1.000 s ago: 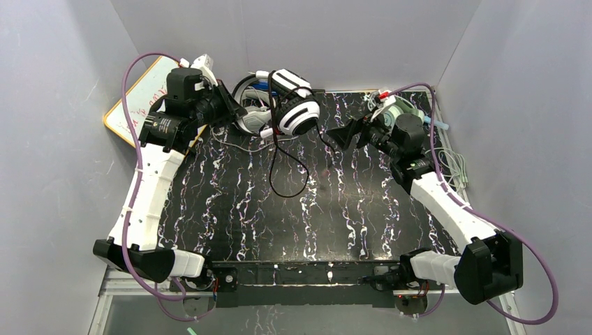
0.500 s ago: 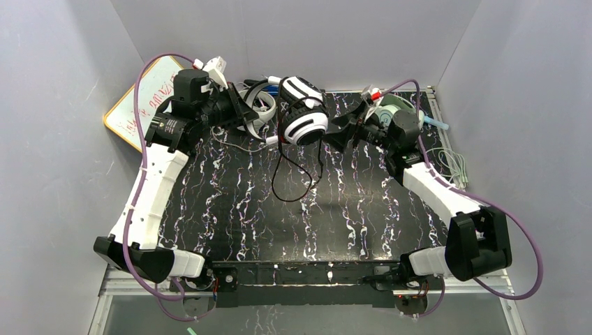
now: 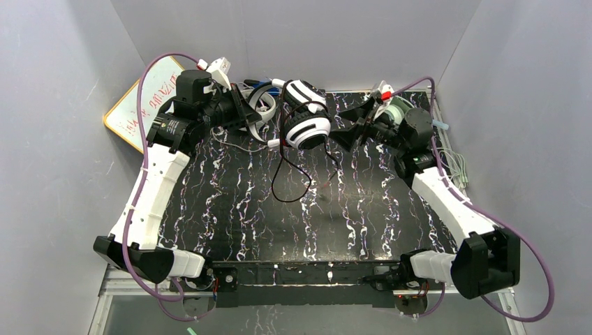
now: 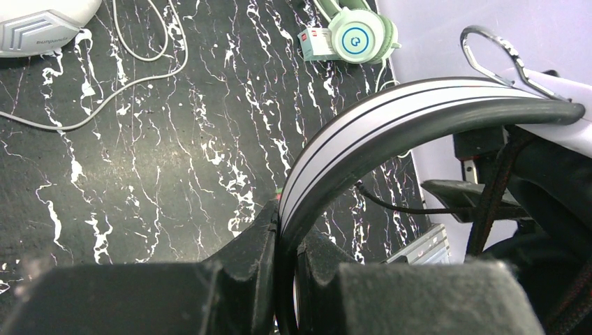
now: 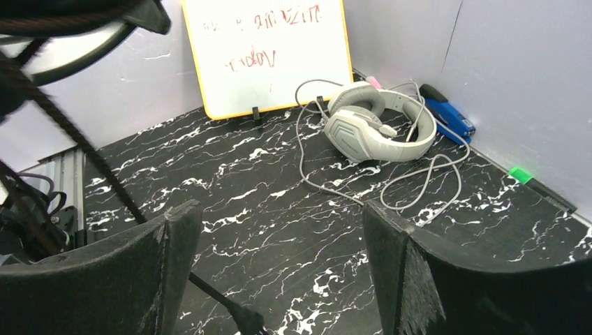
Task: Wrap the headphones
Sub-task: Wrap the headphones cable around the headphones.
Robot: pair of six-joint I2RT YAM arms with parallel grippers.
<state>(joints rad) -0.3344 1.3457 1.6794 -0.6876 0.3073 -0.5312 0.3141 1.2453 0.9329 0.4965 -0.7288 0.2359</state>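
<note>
Headset (image 5: 380,129) between whiteboard (image 5: 269,52) and, seemingly, stapler (image 5: 450,115).

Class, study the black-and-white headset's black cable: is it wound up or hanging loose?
Loose. In the top view the black cable trails in an open loop below the black-and-white headset.

Overhead camera looks down on the whole table (image 3: 363,209); both close, low wrist cameras catch the grey headset (image 5: 380,132).

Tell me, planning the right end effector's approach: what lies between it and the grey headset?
Right wrist view: marbled tabletop with the headset's looped grey cable.
</note>
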